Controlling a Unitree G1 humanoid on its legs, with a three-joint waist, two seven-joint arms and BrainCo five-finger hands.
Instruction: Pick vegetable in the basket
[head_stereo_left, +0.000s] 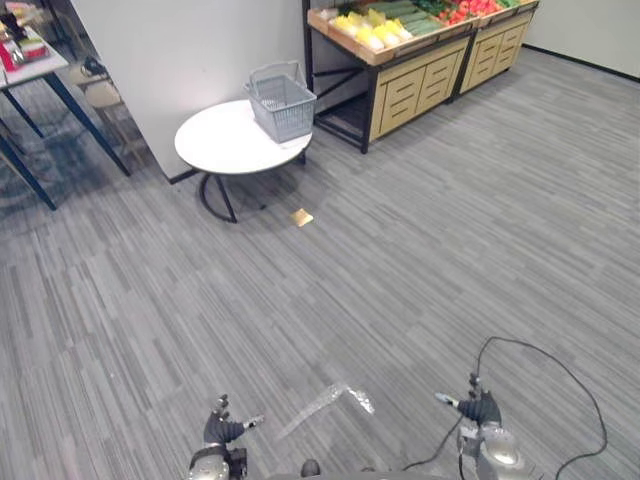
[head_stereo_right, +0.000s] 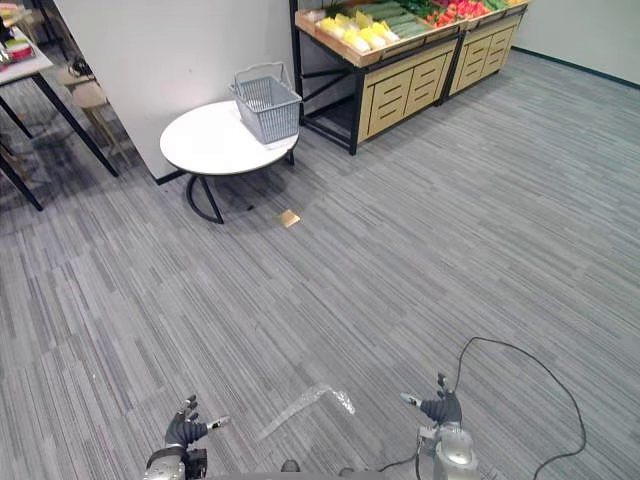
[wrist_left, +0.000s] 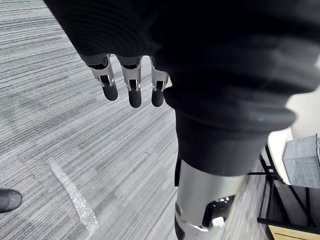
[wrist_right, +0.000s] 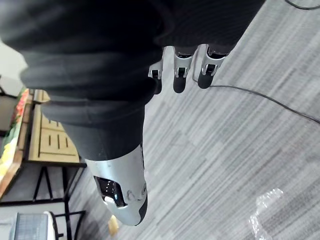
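While you stand this far back, the step in hand is, by my reading, the approach rather than any grasp: your left hand (head_stereo_left: 222, 432) and right hand (head_stereo_left: 480, 412) hang low in front of you, fingers loose and straight, with nothing in either. The vegetables (head_stereo_left: 372, 28) lie in rows on top of the wooden stand (head_stereo_left: 420, 75) at the far side of the room, yellow ones nearest the corner, green and red further along. The grey basket (head_stereo_left: 282, 105) sits on the far edge of the round white table (head_stereo_left: 215, 145), just beside the stand, and looks empty from here. Walk toward the gap between table and stand so that both are within reach from one spot. Mind the clear plastic scrap (head_stereo_left: 325, 400) on the floor right ahead of you and the small tan scrap (head_stereo_left: 301, 217) near the table's legs; step around both. Raise a hand only once the produce is close and plainly seen.
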